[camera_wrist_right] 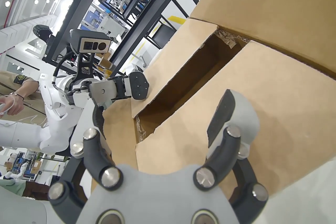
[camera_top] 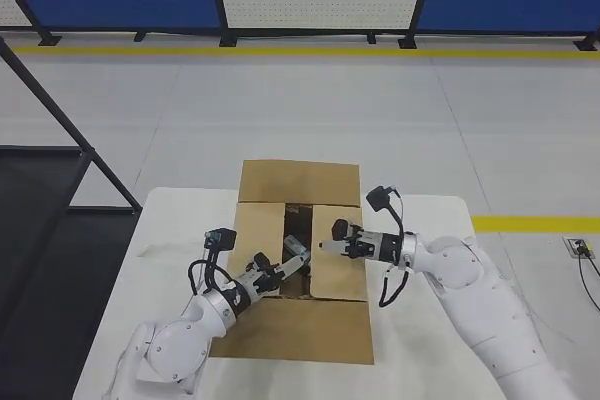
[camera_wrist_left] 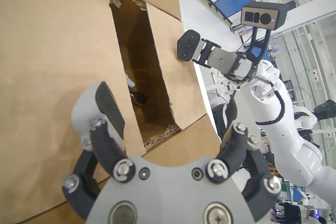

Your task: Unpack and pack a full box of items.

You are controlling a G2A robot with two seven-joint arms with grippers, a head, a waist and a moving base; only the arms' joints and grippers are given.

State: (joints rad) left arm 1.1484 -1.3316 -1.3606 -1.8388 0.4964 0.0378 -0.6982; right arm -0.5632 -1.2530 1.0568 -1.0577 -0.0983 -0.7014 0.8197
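A brown cardboard box (camera_top: 325, 275) stands in the middle of the white table (camera_top: 180, 225). Its far and near outer flaps lie folded out. The two inner flaps are nearly down, with a narrow dark gap (camera_top: 298, 250) between them. Through that gap (camera_wrist_left: 136, 70) a small white and dark item (camera_wrist_left: 134, 93) shows inside. My left gripper (camera_wrist_left: 170, 114) is open low over the left inner flap (camera_wrist_right: 168, 70) by the gap, and is also in the top view (camera_top: 285, 265). My right gripper (camera_wrist_right: 161, 117) is open at the right inner flap (camera_wrist_left: 168, 46); its pad (camera_wrist_left: 187, 47) is near that flap's inner edge.
A black metal frame (camera_top: 40, 150) stands off the table's left side. Bare table surface lies left and right of the box. The floor beyond carries a yellow line (camera_top: 540, 223).
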